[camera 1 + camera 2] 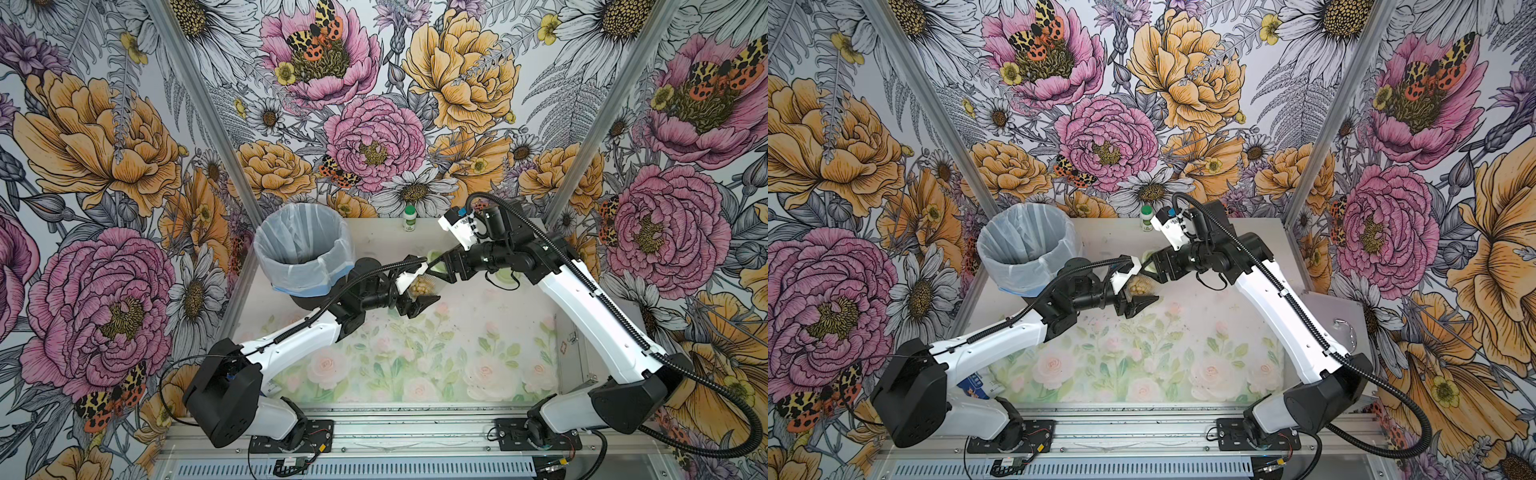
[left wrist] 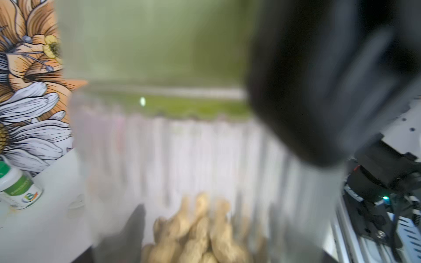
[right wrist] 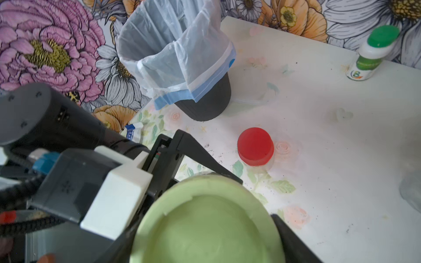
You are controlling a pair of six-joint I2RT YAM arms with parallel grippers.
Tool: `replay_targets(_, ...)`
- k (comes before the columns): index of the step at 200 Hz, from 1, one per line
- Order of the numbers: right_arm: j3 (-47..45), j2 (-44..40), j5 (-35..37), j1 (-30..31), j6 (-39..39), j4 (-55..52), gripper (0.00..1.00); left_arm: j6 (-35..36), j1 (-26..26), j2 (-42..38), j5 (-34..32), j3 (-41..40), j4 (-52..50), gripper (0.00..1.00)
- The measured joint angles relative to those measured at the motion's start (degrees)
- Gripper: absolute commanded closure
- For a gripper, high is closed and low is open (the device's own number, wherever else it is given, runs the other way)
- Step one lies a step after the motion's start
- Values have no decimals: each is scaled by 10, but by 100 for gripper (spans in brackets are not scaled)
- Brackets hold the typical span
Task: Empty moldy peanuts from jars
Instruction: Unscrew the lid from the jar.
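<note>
Tabletop (image 1: 478, 332): floral, carries bin (image 1: 305, 245).
Left fingers (image 1: 1144, 304): pinch jar (image 1: 424, 286) beside bin.
Right fingers (image 3: 293, 243): clamp its green lid (image 3: 207, 223).
Red lid: near bin, loose.
Peanuts (image 2: 200, 232): inside held jar.
Progress: probably early; lid on, no jar visibly emptied.

This is a robot test cell of the kind found in a robotics lab. Bare aluminium posts (image 1: 195, 108) frame a small booth whose walls are printed floral panels (image 1: 374, 124), and the counter (image 1: 478, 324) carries a pale rose-print sheet. At six o'clock a left arm (image 1: 291, 349) and a right arm (image 1: 590, 307), white and black, are bolted to a slotted metal rail (image 1: 415, 432), with corrugated cable conduit (image 1: 291, 330) running along them. A bag-lined bin (image 1: 307, 274) stands at ten o'clock.
</note>
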Motion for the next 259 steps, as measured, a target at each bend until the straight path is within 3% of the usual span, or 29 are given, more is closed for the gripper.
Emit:
replay_targets(29, 1, -3, -33, -7, -85, -19, 19, 4, 0, 0, 28, 19, -42, 76)
replay_targets(76, 6, -4, -62, -24, -148, -39, 15, 3, 0, -2, 43, 24, -56, 78)
replay_targets(157, 6, -18, -68, -56, -161, -67, 8, -3, 15, -14, 42, 24, -53, 79)
replay_targets(185, -8, -49, -70, -63, -150, -68, 8, -2, 17, -24, 13, 24, -45, 78)
replay_targets(218, -39, -113, -40, -64, -46, -34, 7, 10, 12, -47, -66, 5, -26, 77)
replay_targets(259, -10, -123, 82, -44, 241, 34, 9, 62, -46, -53, -228, -17, -3, 76)
